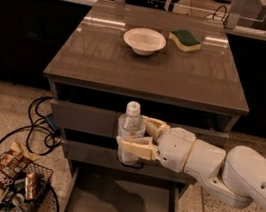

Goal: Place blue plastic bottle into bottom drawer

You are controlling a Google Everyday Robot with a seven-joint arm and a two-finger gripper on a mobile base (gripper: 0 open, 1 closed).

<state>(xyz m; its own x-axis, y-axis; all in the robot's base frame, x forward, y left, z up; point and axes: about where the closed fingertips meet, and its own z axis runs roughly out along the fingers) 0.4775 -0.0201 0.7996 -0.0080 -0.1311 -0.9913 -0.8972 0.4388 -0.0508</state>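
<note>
The blue plastic bottle [130, 129] is clear with a white cap. It stands upright in my gripper [137, 135], in front of the two upper drawer fronts. My cream fingers [134, 148] are shut on its body from the right side. My white arm [214, 167] reaches in from the right. The bottom drawer [121, 208] is pulled open below, a shallow grey tray with a bare floor. The bottle hangs above the drawer's back part, well clear of its floor.
On the cabinet top [100, 57] stand a white bowl [144, 40] and a green-and-yellow sponge [185, 39]. A wire basket [5, 190] with cans and snack bags sits on the floor at the left, with black cables [38, 127] beside it.
</note>
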